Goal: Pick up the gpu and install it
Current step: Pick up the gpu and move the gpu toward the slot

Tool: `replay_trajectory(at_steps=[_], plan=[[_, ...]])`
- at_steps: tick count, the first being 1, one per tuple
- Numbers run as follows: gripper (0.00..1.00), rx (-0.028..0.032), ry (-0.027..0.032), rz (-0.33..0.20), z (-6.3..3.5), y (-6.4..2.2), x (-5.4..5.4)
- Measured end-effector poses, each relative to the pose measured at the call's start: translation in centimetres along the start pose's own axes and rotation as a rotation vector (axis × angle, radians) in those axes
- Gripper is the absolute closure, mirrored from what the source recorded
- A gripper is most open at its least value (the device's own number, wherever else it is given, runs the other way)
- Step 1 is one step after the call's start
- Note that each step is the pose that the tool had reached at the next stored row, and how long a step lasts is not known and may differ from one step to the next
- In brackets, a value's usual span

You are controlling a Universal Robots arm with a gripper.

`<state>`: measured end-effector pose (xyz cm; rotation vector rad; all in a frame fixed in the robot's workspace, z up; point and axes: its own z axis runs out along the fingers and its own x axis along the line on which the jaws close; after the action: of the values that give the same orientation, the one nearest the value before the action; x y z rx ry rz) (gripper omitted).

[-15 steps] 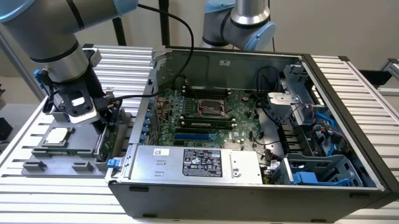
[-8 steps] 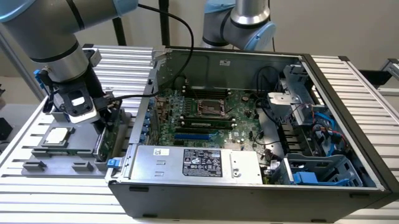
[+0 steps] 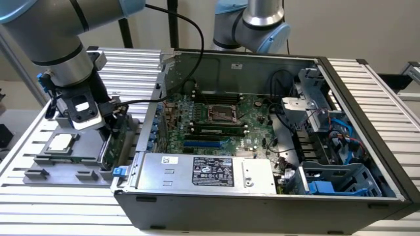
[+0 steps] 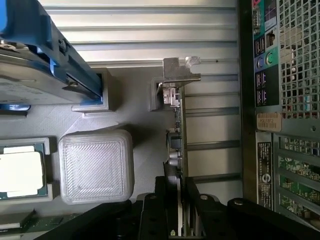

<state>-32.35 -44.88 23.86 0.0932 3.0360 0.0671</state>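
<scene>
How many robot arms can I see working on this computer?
1: the robot arm, at the exterior view's left, its fingers on the gpu beside the open computer case.

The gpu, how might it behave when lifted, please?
The gpu should stay stiff, being a flat board. Its exposed components look fragile, so knocks might harm them. The metal bracket at one end may make it slightly end-heavy.
</scene>
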Motion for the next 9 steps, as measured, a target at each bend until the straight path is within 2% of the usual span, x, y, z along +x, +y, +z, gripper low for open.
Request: replay_trajectory(at_steps=[3, 5, 7, 9], plan=[[1.00, 0.0000, 0.0007, -0.001, 0.00, 0.00, 0.01], [1.00, -0.0001, 0.0033, -0.002, -0.02, 0.00, 0.00], [1.00, 0.0000, 0.0082, -0.003, -0.05, 0.00, -0.01], [1.00, 0.0003, 0.0165, -0.006, -0.11, -0.01, -0.01]])
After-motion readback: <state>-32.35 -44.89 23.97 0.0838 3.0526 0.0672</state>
